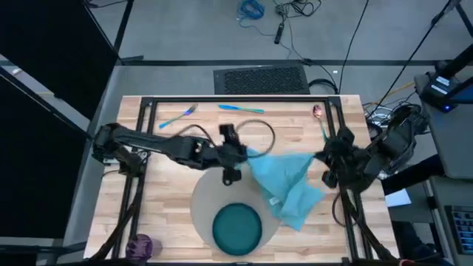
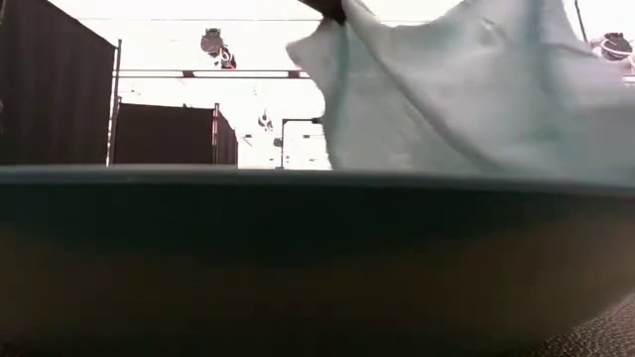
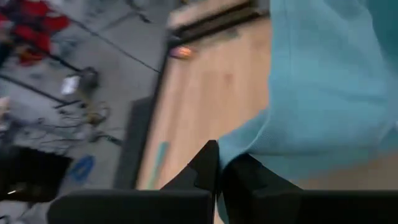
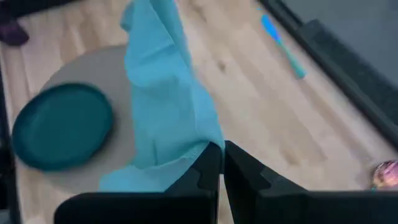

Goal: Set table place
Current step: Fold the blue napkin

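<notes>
Dark fingers (image 3: 205,168) of the left gripper (image 1: 247,151) are clamped on one corner of the light blue cloth napkin (image 1: 288,185), while another corner is pinched by the right gripper (image 1: 323,157). The cloth is held stretched above the wooden table (image 1: 170,196), beside the round grey mat (image 1: 203,201) and the dark teal plate (image 1: 237,227).

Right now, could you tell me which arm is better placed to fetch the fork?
Left, probably: its gripper holds the napkin nearer the fork at the far left; the right gripper grips the opposite corner, farther away.
</notes>
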Robot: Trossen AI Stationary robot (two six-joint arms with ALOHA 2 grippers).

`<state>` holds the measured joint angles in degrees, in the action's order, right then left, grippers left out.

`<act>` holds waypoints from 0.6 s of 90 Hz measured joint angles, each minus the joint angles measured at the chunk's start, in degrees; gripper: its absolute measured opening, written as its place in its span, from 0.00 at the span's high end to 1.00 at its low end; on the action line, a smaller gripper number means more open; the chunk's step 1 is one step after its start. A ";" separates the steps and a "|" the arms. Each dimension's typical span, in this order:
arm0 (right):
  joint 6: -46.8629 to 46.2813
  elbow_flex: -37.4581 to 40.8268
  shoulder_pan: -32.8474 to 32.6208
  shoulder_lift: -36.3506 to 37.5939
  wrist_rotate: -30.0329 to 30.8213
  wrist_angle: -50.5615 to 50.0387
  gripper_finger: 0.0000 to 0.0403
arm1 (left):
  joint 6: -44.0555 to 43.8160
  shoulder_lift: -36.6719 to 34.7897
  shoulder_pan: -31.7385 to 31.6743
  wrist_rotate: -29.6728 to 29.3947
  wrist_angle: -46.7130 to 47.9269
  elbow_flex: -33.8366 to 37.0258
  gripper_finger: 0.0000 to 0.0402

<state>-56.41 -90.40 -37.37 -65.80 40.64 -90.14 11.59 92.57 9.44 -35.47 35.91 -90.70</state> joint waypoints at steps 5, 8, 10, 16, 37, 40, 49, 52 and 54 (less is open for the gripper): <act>3.62 -2.57 2.33 0.22 0.17 0.03 1.00 | 1.07 -2.38 -0.63 -1.38 -0.65 0.00 1.00; 5.89 -4.36 3.98 0.22 0.74 0.04 1.00 | 1.84 -3.85 -1.10 -2.50 -0.60 0.00 1.00; 7.30 -5.68 5.05 0.22 1.16 0.11 1.00 | 2.34 -4.76 -1.55 -3.08 -0.68 0.00 1.00; 12.96 -9.39 8.71 0.13 1.86 0.96 1.00 | 2.98 -7.39 -3.22 -4.43 -1.58 -0.11 1.00; 37.25 -20.45 28.41 -2.37 -5.48 15.05 1.00 | 3.98 -11.84 -12.64 -1.51 -0.53 -6.35 1.00; 39.85 -21.87 31.16 -3.11 -7.97 16.68 1.00 | 3.85 -11.92 -13.75 0.00 0.18 -7.75 1.00; 42.62 -24.45 37.22 -5.37 -14.11 17.62 1.00 | 3.66 -11.97 -15.60 3.75 0.97 -11.30 1.00; 42.66 -24.47 38.34 -6.06 -15.57 16.92 1.00 | 3.00 -12.04 -15.53 4.43 1.67 -12.00 1.00; 42.54 -24.38 38.77 -6.50 -16.42 16.17 1.00 | 2.46 -12.04 -15.39 5.17 2.21 -12.37 1.00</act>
<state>-13.87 -114.78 1.40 -72.30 24.22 -73.97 14.05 80.53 -5.96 -30.30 38.12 -103.07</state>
